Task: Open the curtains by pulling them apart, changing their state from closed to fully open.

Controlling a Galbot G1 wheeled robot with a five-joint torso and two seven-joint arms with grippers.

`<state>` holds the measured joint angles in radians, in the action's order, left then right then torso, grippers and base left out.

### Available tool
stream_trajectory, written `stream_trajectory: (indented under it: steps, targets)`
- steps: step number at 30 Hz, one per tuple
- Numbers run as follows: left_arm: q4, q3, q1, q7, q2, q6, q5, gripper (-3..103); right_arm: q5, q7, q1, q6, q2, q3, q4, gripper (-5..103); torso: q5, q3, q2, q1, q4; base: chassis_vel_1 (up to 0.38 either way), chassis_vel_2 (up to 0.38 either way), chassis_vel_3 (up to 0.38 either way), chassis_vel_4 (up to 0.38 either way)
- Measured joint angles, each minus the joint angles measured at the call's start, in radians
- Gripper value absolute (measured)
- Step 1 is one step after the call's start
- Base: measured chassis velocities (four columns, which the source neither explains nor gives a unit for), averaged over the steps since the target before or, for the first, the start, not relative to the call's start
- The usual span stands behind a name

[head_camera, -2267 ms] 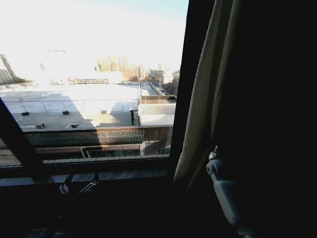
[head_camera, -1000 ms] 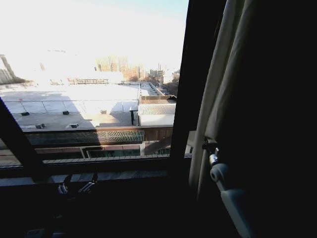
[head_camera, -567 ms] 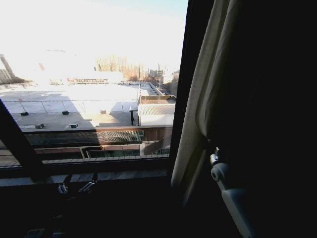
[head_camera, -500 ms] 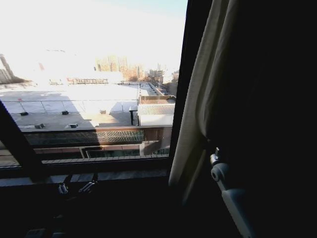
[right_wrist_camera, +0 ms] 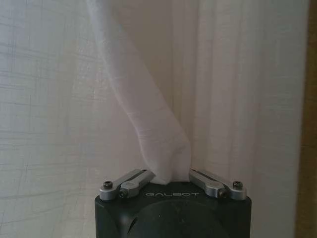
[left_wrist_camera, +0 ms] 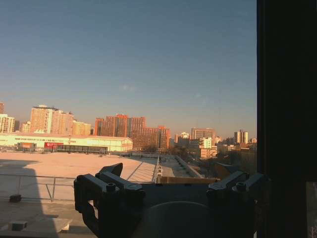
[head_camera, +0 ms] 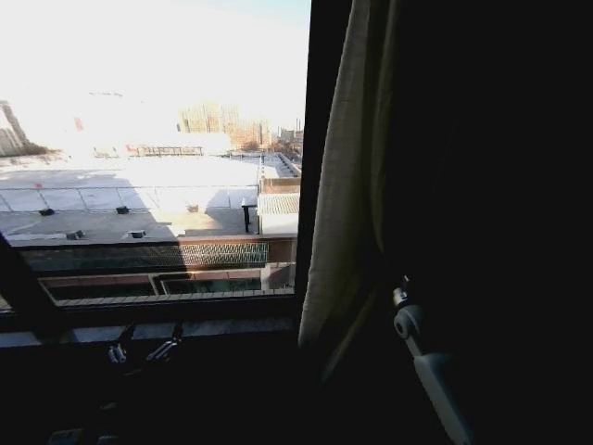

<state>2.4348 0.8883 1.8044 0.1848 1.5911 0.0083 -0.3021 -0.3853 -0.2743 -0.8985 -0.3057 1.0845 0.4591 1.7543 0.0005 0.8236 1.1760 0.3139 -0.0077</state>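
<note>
Closest to me, low on the right, the robot's pale right arm reaches up into shadow, and its right gripper (right_wrist_camera: 172, 179) sits at the curtain with a bunched fold of the sheer off-white cloth caught between its two silver fingers (right_wrist_camera: 213, 182); the jaws are closed onto that fold, which rises from the gripper as a twisted tuck. Down at the left, just below the sill, the left gripper (left_wrist_camera: 171, 191) hangs in the dark, its two black fingers (left_wrist_camera: 106, 191) standing apart with nothing between them, pointed out through the glass. A little farther, the curtains (head_camera: 347, 176) hang gathered at the right side of the window, their lit edge falling in long pleats just beside a dark vertical frame bar (head_camera: 310, 158), with the rest of the fabric lost in shadow to the right. I cannot tell the two panels apart in that dark. The pane left of the bar is uncovered. Beyond the glass lies a wide flat rooftop (head_camera: 139, 190) in bright sun, with a railing along its edge, and far off a row of tall buildings (left_wrist_camera: 124, 126) stands under a clear sky.
</note>
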Motion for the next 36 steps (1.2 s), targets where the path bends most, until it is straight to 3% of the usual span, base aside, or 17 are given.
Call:
stream_trajectory:
  steps: [8, 14, 26, 32, 35, 36]
  targets:
    - [0.001, -0.004, -0.001, 0.001, 0.0, 0.0, 0.002, 100, -0.004, 0.011, -0.008, 0.018, 0.008, -0.009, 0.003, 0, 0.0004, 0.0, 0.0, 0.0, -0.0002, -0.179, -0.19, 0.175, 0.158]
    - [0.003, -0.003, -0.003, 0.001, 0.0, 0.0, 0.003, 100, -0.012, -0.05, 0.008, 0.019, 0.015, 0.021, -0.042, 0, -0.0014, 0.0, 0.0, 0.0, 0.0004, 0.0, -0.003, 0.012, 0.006]
    - [-0.004, -0.008, 0.002, 0.001, 0.0, -0.014, 0.0, 100, -0.028, -0.307, 0.091, -0.024, 0.016, 0.13, -0.194, 0, -0.0002, 0.0, 0.0, 0.0, 0.0, 0.015, 0.019, -0.009, -0.009]
    - [-0.007, -0.009, 0.003, 0.0, 0.0, -0.02, -0.002, 100, -0.032, -0.314, 0.093, -0.026, 0.009, 0.143, -0.205, 0, -0.0003, 0.0, 0.0, 0.0, -0.0001, 0.0, 0.0, 0.0, 0.0]
    - [-0.007, -0.013, 0.003, 0.0, 0.0, -0.021, -0.002, 100, -0.073, -0.277, 0.062, -0.029, 0.003, 0.135, -0.139, 0, 0.0, 0.0, 0.0, 0.0, -0.0003, 0.0, 0.0, 0.0, 0.0]
    - [-0.007, -0.012, 0.002, 0.0, 0.0, -0.022, -0.003, 100, -0.077, -0.265, 0.05, -0.03, 0.003, 0.13, -0.114, 5, 0.0001, 0.0, 0.0, 0.0, -0.0001, 0.0, 0.0, 0.0, 0.0]
